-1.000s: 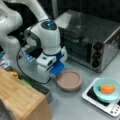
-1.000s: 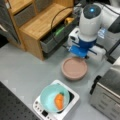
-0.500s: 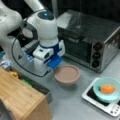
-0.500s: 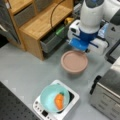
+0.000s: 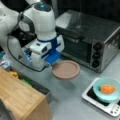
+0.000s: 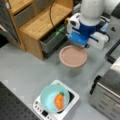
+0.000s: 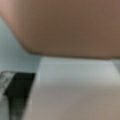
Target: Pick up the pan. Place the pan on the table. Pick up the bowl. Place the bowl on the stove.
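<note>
The dusty-pink pan (image 5: 66,70) (image 6: 73,56) hangs a little above the grey table (image 5: 70,102) (image 6: 27,70) and casts a shadow on it. My gripper (image 5: 51,65) (image 6: 83,45) is shut on its short handle; the fingers are hidden under the blue and white hand. The upper half of the wrist view is filled by the pan (image 7: 65,25). The teal bowl (image 5: 99,94) (image 6: 48,96), with an orange item (image 5: 107,89) (image 6: 59,101) inside, sits on the small white stove (image 5: 110,111) (image 6: 73,96), apart from the gripper.
A large silver toaster oven (image 5: 92,37) (image 6: 107,95) stands close to the pan and stove. A wooden block (image 5: 17,97) (image 6: 37,27) with an open dark drawer (image 6: 53,41) lies on the pan's other side. Cables hang around the arm.
The gripper has risen with the pan, lifting it off the table and drawing it slightly toward the arm's base. The bowl and stove have not moved.
</note>
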Robot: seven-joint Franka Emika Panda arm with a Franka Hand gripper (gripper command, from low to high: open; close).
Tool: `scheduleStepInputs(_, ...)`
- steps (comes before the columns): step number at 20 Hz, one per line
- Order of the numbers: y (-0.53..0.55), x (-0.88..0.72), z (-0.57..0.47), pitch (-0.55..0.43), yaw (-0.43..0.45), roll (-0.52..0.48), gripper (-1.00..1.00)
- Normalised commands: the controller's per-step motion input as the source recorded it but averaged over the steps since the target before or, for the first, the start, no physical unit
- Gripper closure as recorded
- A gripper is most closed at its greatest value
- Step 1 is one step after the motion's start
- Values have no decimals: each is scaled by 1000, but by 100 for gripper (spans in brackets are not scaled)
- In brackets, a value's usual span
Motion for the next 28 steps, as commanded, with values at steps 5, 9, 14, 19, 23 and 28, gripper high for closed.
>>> scheduleStepInputs(5, -86, 173, 212, 145, 21, 87, 100)
scheduleStepInputs(9, -85, 205, 262, 151, 8, 87, 100)
scheduleStepInputs(14, -79, 173, 197, 145, 14, 90, 100)
scheduleStepInputs(19, -134, 251, 370, 188, -15, 90, 100)
scheduleStepInputs(23, -170, 321, 435, 183, -7, 110, 100)
scheduleStepInputs(28, -134, 345, 344, 214, 1, 109, 100)
